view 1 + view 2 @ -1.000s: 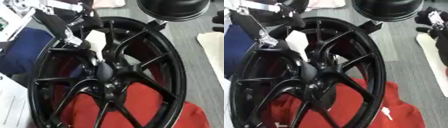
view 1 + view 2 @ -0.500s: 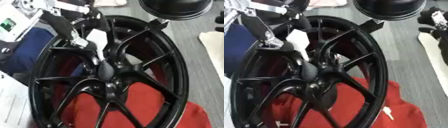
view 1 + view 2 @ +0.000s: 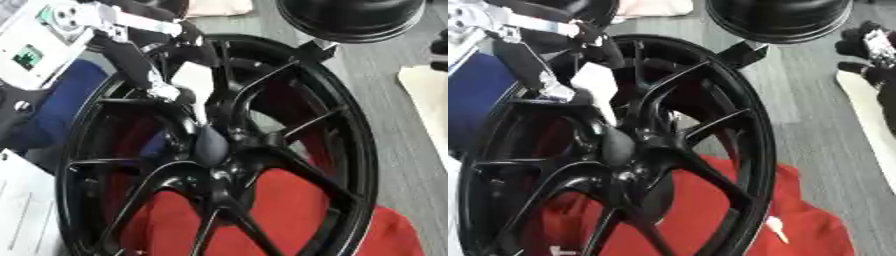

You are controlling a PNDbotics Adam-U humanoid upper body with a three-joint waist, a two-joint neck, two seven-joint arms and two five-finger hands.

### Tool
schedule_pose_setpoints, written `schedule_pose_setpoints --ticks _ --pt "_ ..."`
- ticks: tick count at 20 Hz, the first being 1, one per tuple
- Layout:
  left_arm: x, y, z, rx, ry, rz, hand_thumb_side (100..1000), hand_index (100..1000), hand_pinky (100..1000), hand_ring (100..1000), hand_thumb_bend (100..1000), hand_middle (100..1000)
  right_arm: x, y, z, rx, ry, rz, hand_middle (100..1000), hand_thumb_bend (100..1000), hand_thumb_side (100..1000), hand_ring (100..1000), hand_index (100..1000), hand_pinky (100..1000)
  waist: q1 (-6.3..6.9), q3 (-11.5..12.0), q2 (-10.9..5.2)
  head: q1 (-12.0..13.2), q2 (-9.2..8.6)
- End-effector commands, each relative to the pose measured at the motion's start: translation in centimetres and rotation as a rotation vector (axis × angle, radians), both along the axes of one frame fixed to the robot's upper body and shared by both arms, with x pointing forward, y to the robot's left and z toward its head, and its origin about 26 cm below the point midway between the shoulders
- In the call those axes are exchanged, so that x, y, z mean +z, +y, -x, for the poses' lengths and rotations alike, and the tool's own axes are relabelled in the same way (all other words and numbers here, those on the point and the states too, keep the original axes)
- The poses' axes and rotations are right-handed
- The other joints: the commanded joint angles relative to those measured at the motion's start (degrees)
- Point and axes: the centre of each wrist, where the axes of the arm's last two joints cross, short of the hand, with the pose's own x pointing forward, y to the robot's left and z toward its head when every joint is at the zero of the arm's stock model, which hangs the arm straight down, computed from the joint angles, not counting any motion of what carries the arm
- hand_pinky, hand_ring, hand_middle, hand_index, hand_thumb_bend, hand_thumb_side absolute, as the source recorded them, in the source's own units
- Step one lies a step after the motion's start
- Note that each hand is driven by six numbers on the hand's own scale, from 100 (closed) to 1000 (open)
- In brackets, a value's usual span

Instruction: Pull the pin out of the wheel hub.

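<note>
A large black spoked wheel (image 3: 346, 150) lies tilted on a red cloth (image 3: 289, 200). Its hub (image 3: 219, 167) sits at the middle, where the spokes meet. The pin stands in the hub. My left arm comes in from the upper left, and my left hand (image 3: 179, 95) hangs over the upper spokes. The white wedge-shaped part (image 3: 595, 85) of the pin points down at the hub, and its dark tip (image 3: 210, 145) reaches the hub's top. My right hand (image 3: 870, 50) rests at the right edge, away from the wheel, fingers relaxed.
A second black round rim (image 3: 350, 17) stands at the top, close to the wheel's far edge. A blue cloth (image 3: 52, 110) and white paper (image 3: 22, 210) lie to the left, and a cream cloth (image 3: 429, 95) lies on the grey floor to the right.
My left hand has moved slightly down over the spokes. The wheel has stayed in place.
</note>
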Motion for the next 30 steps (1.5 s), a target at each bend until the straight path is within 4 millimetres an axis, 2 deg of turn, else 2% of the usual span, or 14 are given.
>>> schedule_pose_setpoints --ticks 1,7,12,14,18,19,20,21,22,25,28,29,30 --pt "0.9 0.5 0.2 0.011 -0.031 0.003 345 864 901 897 311 839 0.9 0.0 0.3 0.005 -0.029 0.007 664 100 715 831 722 814 -0.25 -0.1 -1.06 0.2 -0.91" --pt "0.9 0.5 0.1 0.009 -0.032 0.001 301 836 876 873 252 786 0.9 0.1 0.2 0.006 -0.030 0.004 665 100 714 832 722 814 -0.33 -0.1 -0.93 0.1 -0.75" --pt "0.9 0.5 0.1 0.016 -0.033 0.002 259 806 858 841 154 747 1.0 0.1 0.2 0.007 -0.032 0.001 665 100 715 833 723 815 -0.43 -0.2 -1.03 0.2 -0.75" --pt "1.1 0.4 0.1 0.008 -0.029 0.014 261 791 855 834 150 729 0.8 0.1 0.2 0.007 -0.025 0.001 665 100 716 833 723 815 -0.47 -0.2 -1.12 0.1 -0.72" --pt "1.8 0.3 0.4 -0.023 -0.019 0.057 255 689 830 768 128 613 0.6 0.1 0.1 0.005 -0.014 0.001 666 100 718 833 723 815 -0.51 -0.2 -1.30 0.2 -0.70" --pt "2.0 0.3 0.5 -0.029 -0.017 0.065 255 689 830 768 128 613 0.6 0.1 0.1 0.005 -0.012 0.002 666 100 718 833 723 815 -0.51 -0.2 -1.34 0.2 -0.74" --pt "2.2 0.3 0.6 -0.034 -0.017 0.074 246 636 813 733 118 565 0.5 0.1 0.1 0.003 -0.009 0.001 666 100 719 834 723 815 -0.50 -0.1 -1.40 0.2 -0.80" --pt "2.3 0.3 0.7 -0.039 -0.016 0.083 246 636 813 733 118 565 0.5 0.0 0.1 0.002 -0.008 -0.001 666 100 719 834 723 815 -0.49 -0.1 -1.44 0.2 -0.83" --pt "2.5 0.4 0.7 -0.045 -0.015 0.093 242 572 796 686 104 510 0.4 0.0 0.1 0.001 -0.006 -0.002 667 100 720 834 723 816 -0.49 -0.2 -1.49 0.2 -0.83" --pt "2.9 0.6 0.9 -0.058 -0.011 0.119 213 524 775 639 100 469 0.3 0.0 0.0 -0.001 -0.001 -0.005 667 100 721 834 723 815 -0.49 -0.1 -1.63 0.0 -0.65" --pt "3.7 1.1 1.1 -0.064 -0.017 0.157 100 399 704 544 100 354 0.3 0.0 0.0 -0.004 0.002 -0.005 668 100 720 835 724 816 -0.50 0.0 -1.86 0.0 -0.59" --pt "4.1 1.4 1.1 -0.062 -0.022 0.180 100 399 704 544 100 354 0.3 0.0 0.0 -0.004 0.002 -0.005 668 100 720 835 724 816 -0.51 0.0 -1.95 0.0 -0.55" --pt "4.5 1.7 1.2 -0.055 -0.036 0.212 100 354 679 516 100 315 0.3 0.0 0.0 -0.004 0.002 -0.005 668 100 729 835 724 816 -0.54 0.1 -2.07 -0.1 -0.45"
